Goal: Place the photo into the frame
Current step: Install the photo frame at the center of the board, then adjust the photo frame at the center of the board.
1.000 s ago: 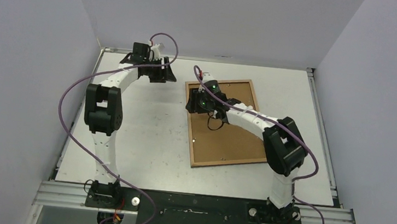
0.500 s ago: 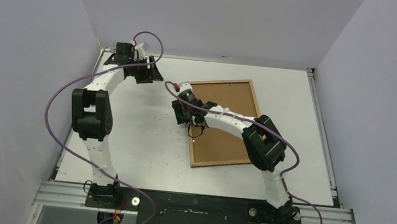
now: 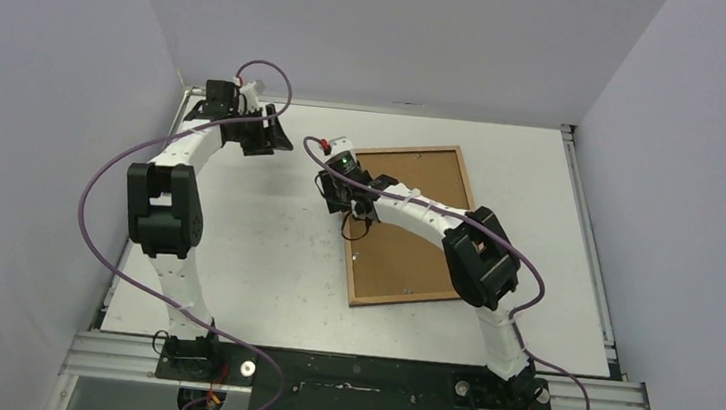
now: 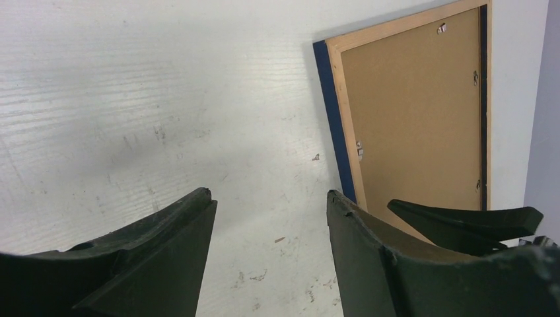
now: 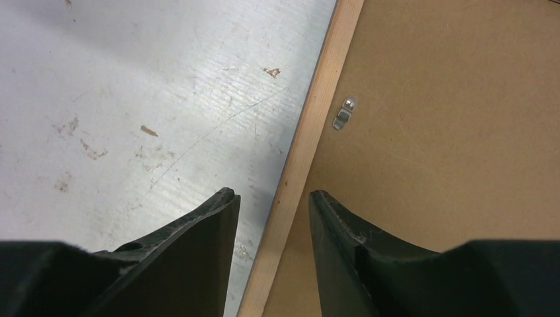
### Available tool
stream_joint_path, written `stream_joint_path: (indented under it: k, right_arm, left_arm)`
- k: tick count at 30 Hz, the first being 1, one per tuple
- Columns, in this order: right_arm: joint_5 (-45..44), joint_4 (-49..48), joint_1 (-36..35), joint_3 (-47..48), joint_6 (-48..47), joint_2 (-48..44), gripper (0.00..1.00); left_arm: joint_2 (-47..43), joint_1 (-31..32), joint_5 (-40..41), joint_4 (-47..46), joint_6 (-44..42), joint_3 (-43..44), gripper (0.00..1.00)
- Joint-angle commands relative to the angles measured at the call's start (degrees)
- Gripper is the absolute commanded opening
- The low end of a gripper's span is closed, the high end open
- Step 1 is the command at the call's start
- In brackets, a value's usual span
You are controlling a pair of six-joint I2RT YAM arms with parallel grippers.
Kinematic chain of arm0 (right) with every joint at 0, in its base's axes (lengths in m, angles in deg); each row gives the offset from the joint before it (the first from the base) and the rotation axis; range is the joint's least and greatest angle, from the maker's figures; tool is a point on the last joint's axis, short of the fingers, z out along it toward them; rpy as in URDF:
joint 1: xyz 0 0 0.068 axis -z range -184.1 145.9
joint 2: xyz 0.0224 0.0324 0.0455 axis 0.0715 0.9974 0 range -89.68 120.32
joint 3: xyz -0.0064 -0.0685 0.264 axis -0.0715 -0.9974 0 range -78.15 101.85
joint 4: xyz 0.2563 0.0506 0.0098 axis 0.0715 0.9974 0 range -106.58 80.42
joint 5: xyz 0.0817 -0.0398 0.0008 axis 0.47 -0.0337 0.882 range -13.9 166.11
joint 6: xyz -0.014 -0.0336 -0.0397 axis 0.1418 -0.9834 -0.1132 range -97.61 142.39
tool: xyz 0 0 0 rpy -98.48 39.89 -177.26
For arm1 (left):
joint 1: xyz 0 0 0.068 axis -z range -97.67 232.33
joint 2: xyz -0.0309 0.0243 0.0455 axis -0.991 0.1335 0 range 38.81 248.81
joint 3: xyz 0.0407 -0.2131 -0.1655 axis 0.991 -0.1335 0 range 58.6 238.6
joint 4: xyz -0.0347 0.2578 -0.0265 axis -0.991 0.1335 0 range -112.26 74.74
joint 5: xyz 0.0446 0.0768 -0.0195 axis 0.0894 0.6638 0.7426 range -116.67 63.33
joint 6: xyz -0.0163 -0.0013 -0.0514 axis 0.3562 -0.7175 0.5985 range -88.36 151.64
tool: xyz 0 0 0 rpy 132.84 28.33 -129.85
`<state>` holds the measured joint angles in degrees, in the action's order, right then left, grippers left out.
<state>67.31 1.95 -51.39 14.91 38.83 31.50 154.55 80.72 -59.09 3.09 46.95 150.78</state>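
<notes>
The frame (image 3: 441, 155) lies back side up right of the table's middle, its light wood rim (image 5: 315, 112) around a brown backing board (image 5: 455, 145). A navy edge (image 4: 329, 119) shows along its side in the left wrist view. My right gripper (image 5: 272, 195) is open and hangs over the frame's left rim, one finger above the table and one above the board, holding nothing. My left gripper (image 4: 269, 198) is open over bare table at the back left (image 3: 270, 141), apart from the frame. The photo is out of view.
Small metal turn clips (image 5: 343, 113) sit along the inner rim of the frame's back. The white table (image 3: 265, 246) carries scuffs and small marks. Grey walls close in on the left, back and right. One right finger (image 4: 462, 221) shows in the left wrist view.
My right gripper has come down a little over the frame's left rim. My left gripper has drawn back toward the far left corner.
</notes>
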Motion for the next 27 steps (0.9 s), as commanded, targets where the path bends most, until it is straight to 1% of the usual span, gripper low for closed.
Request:
stream_joint_path:
  k: [1, 6, 11, 13, 15, 17, 20, 27]
  right_arm:
    - [-0.3, 0.1, 0.2, 2.3, -0.8, 3.6, 0.42]
    - [-0.6, 0.6, 0.1, 1.7, -1.2, 4.4, 0.41]
    - [-2.1, 0.3, -0.8, 0.6, -1.5, 2.9, 0.40]
    - [-1.5, 0.3, -1.0, 0.6, -1.6, 2.9, 0.36]
    - [-0.3, -0.2, -1.2, 0.1, -2.2, 2.8, 0.25]
    - [1.0, -1.2, -1.9, -1.0, -3.0, 2.3, 0.20]
    - [2.9, -2.6, -3.7, -2.5, -4.7, 1.1, 0.18]
    - [8.2, -2.9, -9.5, -5.7, -12.6, -2.0, 0.17]
  left_arm:
    - [-3.0, -0.8, -0.6, 0.0, -1.0, 0.7, 0.61]
    - [-3.6, -1.8, -0.8, 0.0, -1.0, -0.2, 0.61]
    - [-4.1, -2.2, -1.4, -0.4, -0.9, -1.3, 0.61]
    - [-4.3, -2.2, -1.5, -0.6, -0.8, -1.4, 0.61]
    - [-4.2, -2.4, -1.7, -0.4, -0.6, -1.4, 0.60]
    - [-4.4, -2.4, -1.5, -0.4, -0.8, -1.5, 0.59]
    - [-4.6, -2.4, -1.2, 0.1, -1.6, -1.8, 0.59]
    - [-3.5, -2.4, -1.9, 0.2, -2.4, -2.6, 0.56]
